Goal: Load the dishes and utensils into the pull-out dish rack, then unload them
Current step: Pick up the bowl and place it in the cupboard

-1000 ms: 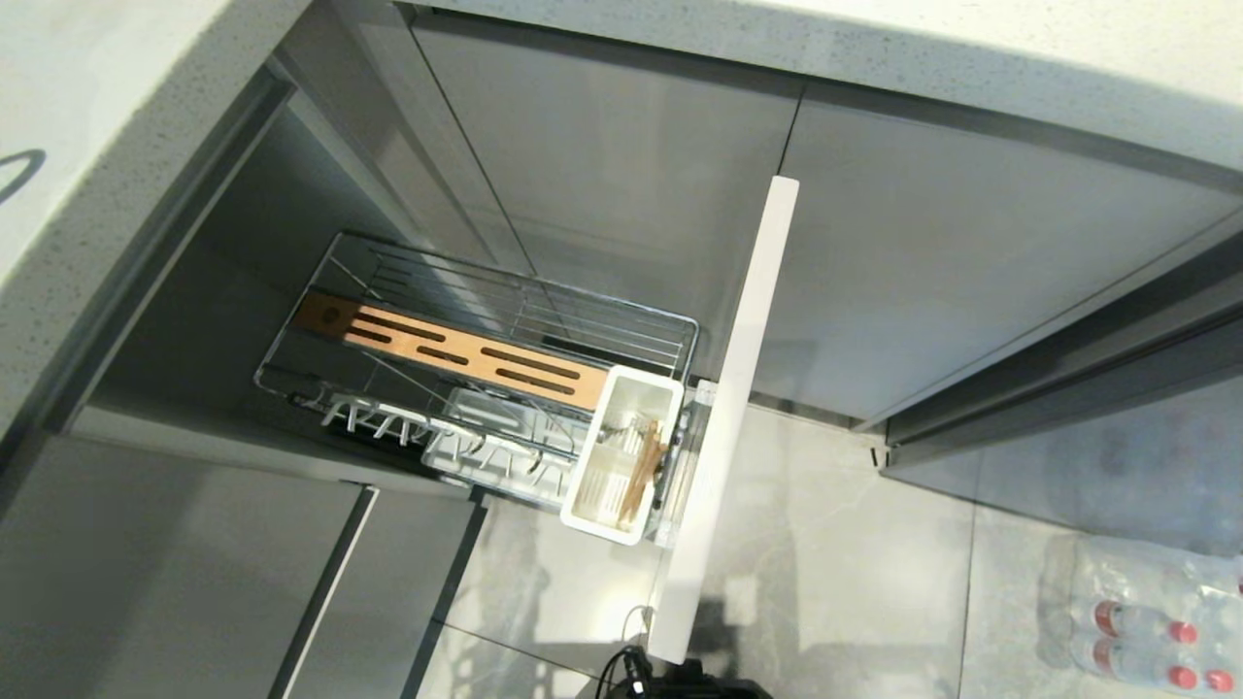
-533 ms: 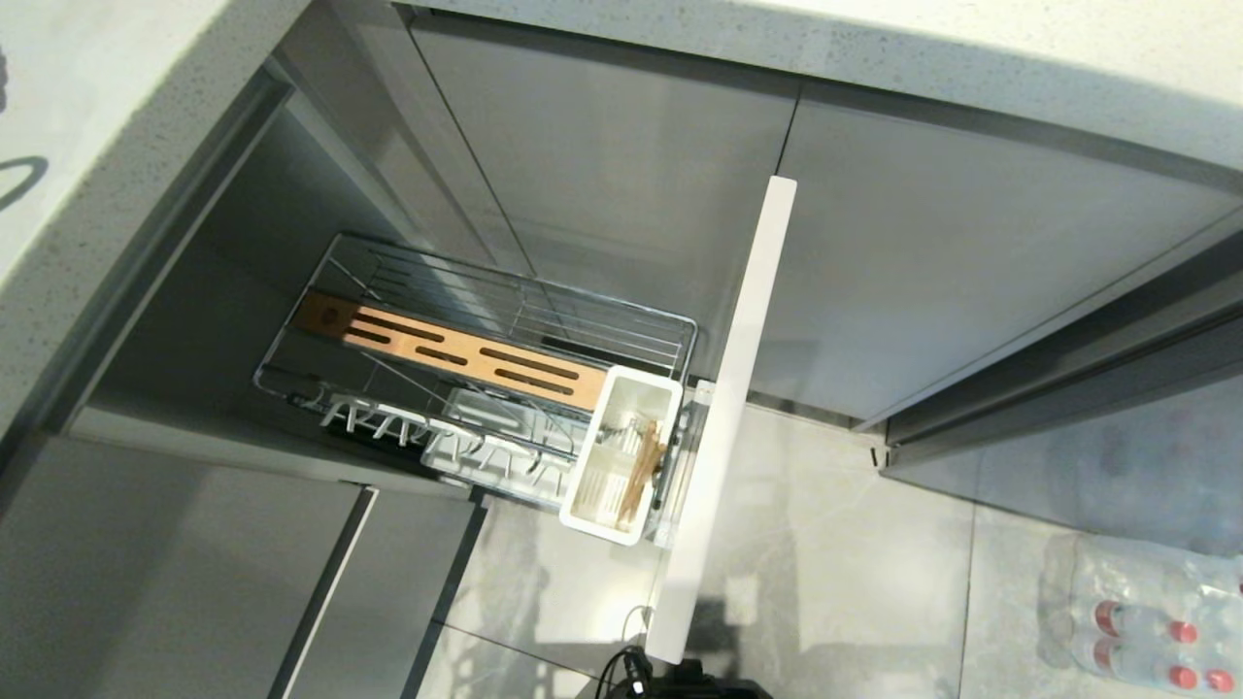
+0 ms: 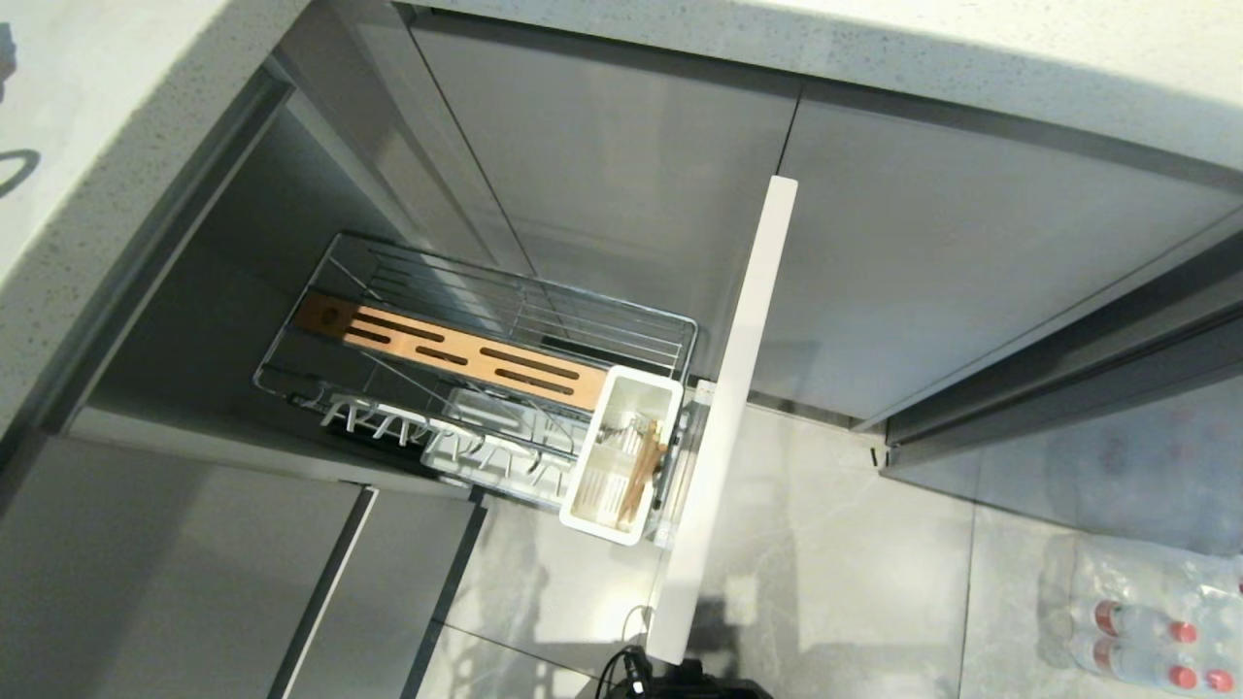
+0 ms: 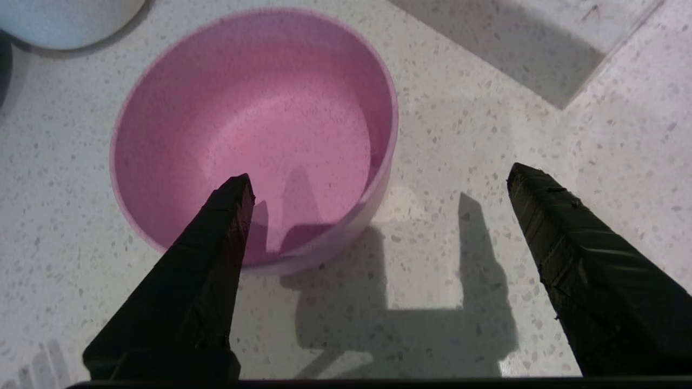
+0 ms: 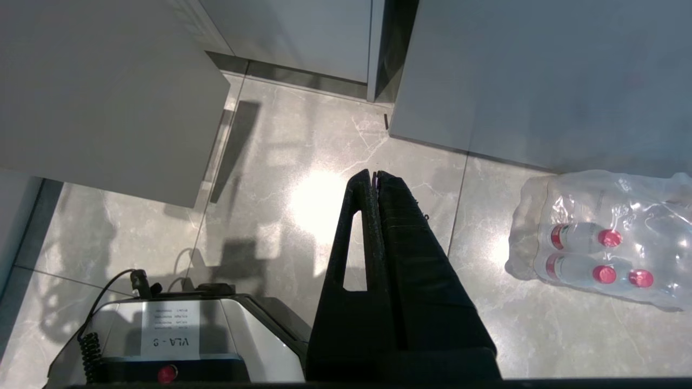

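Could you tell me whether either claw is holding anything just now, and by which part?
Nothing is held. The left claw stands open above the pink bowl on the speckled counter, one finger over its rim, gripping nothing. The right claw is shut on nothing.

The rack [image 3: 486,359] stands pulled out, open from above; only the chopsticks [image 3: 643,466] fill the cup [image 3: 621,456] beside the front panel [image 3: 738,408].

Pink bowl [image 4: 254,135] — white-speckled counter [image 4: 486,135]

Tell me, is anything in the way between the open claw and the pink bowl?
Nothing visible is. The left gripper hangs open right over the pink bowl on the speckled counter, one finger above its inside, the other outside.
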{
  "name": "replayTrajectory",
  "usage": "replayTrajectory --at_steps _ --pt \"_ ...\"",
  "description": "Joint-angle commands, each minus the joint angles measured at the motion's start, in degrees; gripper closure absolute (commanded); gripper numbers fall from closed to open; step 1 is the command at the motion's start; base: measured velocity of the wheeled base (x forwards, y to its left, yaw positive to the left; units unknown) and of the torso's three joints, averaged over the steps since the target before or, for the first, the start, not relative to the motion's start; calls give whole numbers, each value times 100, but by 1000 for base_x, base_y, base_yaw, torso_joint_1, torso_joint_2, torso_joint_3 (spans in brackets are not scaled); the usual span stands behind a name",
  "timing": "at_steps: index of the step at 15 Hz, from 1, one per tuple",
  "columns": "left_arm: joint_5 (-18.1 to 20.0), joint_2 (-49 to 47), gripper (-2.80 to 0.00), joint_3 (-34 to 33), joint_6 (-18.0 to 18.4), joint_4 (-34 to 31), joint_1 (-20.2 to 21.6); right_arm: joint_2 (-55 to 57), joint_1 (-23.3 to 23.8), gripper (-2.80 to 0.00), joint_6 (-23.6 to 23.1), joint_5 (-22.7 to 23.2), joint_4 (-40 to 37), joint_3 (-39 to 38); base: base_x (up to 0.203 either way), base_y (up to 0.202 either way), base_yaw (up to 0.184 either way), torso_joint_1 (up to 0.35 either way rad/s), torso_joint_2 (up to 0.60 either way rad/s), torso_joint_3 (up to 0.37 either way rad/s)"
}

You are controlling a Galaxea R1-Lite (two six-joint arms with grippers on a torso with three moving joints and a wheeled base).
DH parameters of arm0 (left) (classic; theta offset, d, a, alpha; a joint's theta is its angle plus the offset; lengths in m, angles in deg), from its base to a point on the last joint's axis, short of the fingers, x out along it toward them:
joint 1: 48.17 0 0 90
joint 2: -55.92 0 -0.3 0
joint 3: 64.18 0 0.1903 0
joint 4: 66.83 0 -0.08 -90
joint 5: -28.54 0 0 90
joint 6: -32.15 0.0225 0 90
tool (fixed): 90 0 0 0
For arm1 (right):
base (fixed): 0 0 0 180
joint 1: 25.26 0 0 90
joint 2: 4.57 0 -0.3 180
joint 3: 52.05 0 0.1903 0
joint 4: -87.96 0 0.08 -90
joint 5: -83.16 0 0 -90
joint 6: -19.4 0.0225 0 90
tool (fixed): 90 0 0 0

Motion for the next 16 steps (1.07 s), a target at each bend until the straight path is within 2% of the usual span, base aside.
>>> replayTrajectory --at_steps 1,4,16 --pt "42 -116 -280 113 -8 -7 49 0 2 0 4 2 4 0 0 0 0 0 0 0" --pt "92 -184 -280 199 175 11 94 2 2 0 2 0 4 0 0 0 0 0 0 0" --pt "158 -325 -280 158 257 -39 182 0 2 0 1 5 4 0 0 0 0 0 0 0"
